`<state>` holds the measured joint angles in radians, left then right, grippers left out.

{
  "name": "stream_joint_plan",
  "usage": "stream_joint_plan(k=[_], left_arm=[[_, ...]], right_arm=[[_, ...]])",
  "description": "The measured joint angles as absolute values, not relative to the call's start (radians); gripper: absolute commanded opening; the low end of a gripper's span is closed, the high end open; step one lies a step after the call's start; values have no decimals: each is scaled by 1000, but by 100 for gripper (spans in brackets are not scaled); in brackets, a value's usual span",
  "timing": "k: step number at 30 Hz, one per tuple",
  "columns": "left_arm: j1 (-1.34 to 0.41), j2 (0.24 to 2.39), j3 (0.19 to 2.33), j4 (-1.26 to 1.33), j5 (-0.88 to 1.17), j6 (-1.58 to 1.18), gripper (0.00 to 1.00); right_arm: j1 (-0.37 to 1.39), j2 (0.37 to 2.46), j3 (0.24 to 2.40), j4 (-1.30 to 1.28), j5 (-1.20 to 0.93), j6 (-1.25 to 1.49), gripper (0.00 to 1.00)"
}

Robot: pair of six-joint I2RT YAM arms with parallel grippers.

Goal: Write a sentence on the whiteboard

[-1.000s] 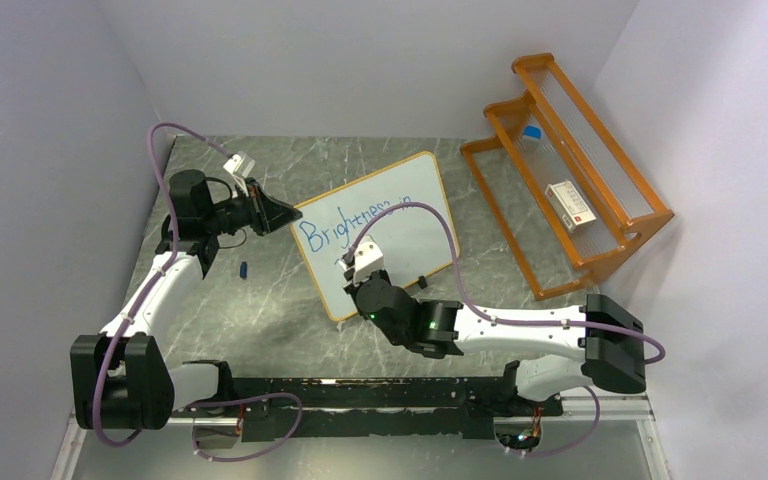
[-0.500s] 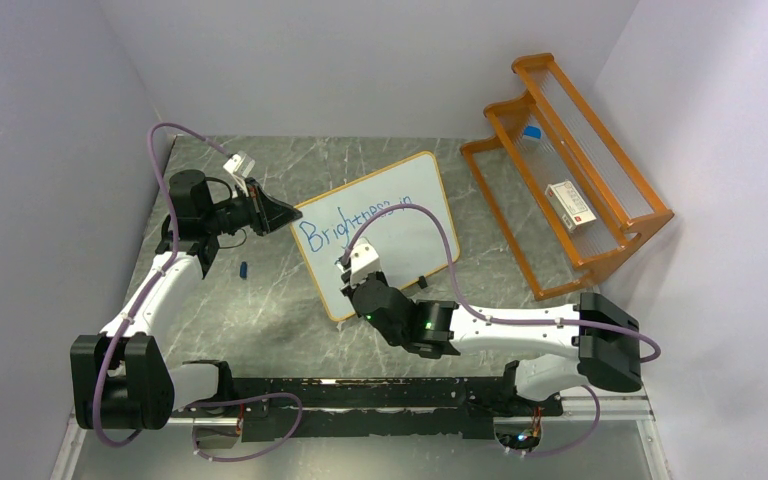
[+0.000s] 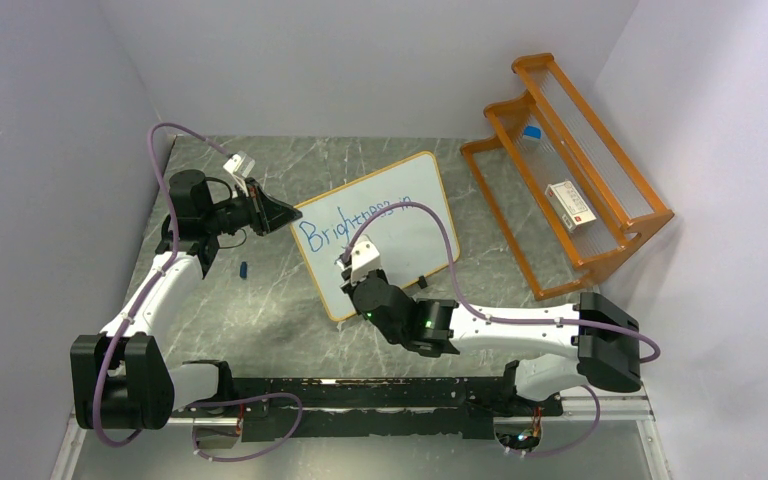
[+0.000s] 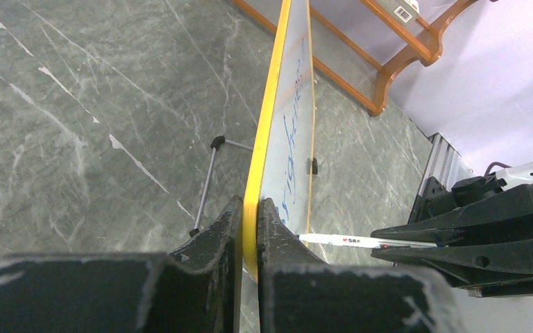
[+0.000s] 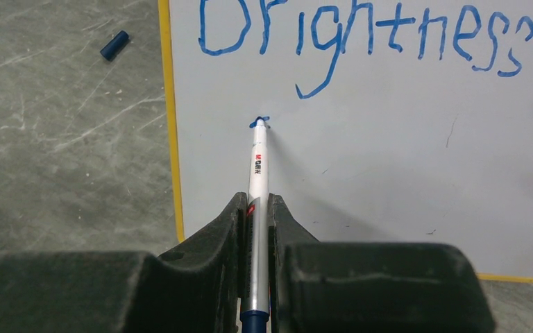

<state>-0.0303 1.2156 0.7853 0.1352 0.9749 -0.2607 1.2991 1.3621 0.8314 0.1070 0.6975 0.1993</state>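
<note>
Whiteboard (image 3: 407,240) stands propped near the middle of the grey table (image 3: 260,310), and your left gripper (image 4: 250,208) pinches its yellow side frame between closed jaws. Your right gripper (image 5: 257,202) has its jaws clamped on a white marker (image 5: 257,163). The marker's tip touches the board at a small blue mark, just below the sentence (image 5: 361,35), whose blue top line reads "Brightness in". A dark blue cap (image 5: 114,45) lies on the table left of the board.
</note>
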Motion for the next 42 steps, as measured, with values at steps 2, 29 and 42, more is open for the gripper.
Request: stream_joint_plan(k=[2, 29, 42], left_arm=[[-30, 1216, 785, 135, 973, -261, 5], [-30, 1216, 785, 133, 972, -261, 5], [-30, 1216, 785, 132, 971, -261, 5]], right_arm=[[1295, 1362, 832, 107, 697, 201, 0], [1280, 1330, 811, 56, 684, 247, 0], [1280, 1330, 811, 39, 667, 247, 0]])
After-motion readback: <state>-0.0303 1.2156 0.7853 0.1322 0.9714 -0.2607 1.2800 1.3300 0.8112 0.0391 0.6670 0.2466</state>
